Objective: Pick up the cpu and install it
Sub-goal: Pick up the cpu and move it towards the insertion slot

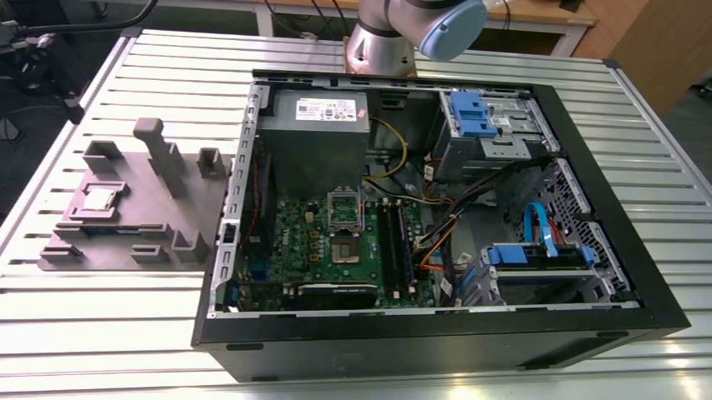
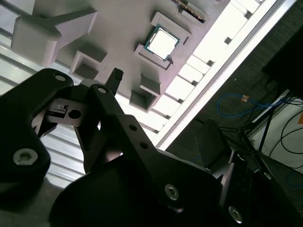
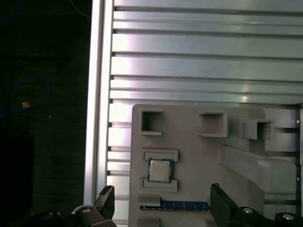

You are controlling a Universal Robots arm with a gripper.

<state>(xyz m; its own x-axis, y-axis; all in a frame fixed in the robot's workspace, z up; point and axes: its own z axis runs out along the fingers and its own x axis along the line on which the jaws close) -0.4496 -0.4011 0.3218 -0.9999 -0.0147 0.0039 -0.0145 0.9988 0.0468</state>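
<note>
Gripper (image 3: 163, 208) spread wide, empty, above the grey fixture (image 3: 199, 158) by the table (image 3: 189, 56) edge. The cpu (image 3: 160, 170) lies flat in its fixture pocket, untouched. Step: likely pickup approach; grasping calls for centring fingers astride the chip.

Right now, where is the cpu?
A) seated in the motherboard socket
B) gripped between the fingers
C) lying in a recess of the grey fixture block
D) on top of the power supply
C: the cpu lies in the grey fixture block beside the computer case, and the gripper over the block is open and empty.
</note>
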